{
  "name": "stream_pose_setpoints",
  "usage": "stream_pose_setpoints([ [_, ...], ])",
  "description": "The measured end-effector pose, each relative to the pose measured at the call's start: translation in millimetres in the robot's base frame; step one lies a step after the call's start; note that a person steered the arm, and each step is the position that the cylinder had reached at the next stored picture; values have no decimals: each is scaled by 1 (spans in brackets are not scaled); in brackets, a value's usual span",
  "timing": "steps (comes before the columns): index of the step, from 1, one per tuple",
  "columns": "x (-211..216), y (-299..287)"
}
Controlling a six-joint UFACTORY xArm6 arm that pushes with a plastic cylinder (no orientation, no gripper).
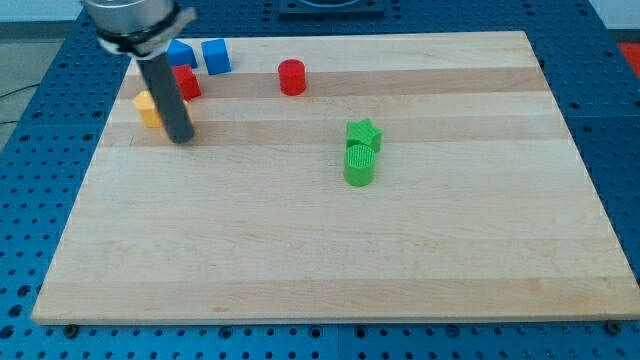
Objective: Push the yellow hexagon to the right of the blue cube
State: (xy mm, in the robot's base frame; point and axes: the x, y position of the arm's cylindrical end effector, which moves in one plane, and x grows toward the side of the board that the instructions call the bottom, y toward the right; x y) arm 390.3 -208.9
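Resting on the table point(320, 250), my tip point(182, 138) sits just in front of the yellow hexagon point(148, 108), close enough to seem to touch it. I have no pincer, only a dark rod, so nothing is held. The rod hides part of the hexagon, so I cannot tell which way it points. It lies near the view's top left, below the blue cube point(216, 56). A second blue block point(180, 53) and a red block point(187, 82) are close by. A red cylinder point(292, 77) stands further right. The green star point(364, 133) touches the green cylinder point(359, 165) mid-table.
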Motion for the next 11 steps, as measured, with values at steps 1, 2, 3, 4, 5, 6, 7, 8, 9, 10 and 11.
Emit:
stream_pose_setpoints([
  [1,0,-23],
  [2,6,-50],
  [3,-26,-91],
  [4,-41,-38],
  [5,-41,74],
  [6,-41,90],
  [7,-70,67],
  [8,-55,66],
  [9,-76,90],
  [10,-112,91],
  [11,-113,78],
])
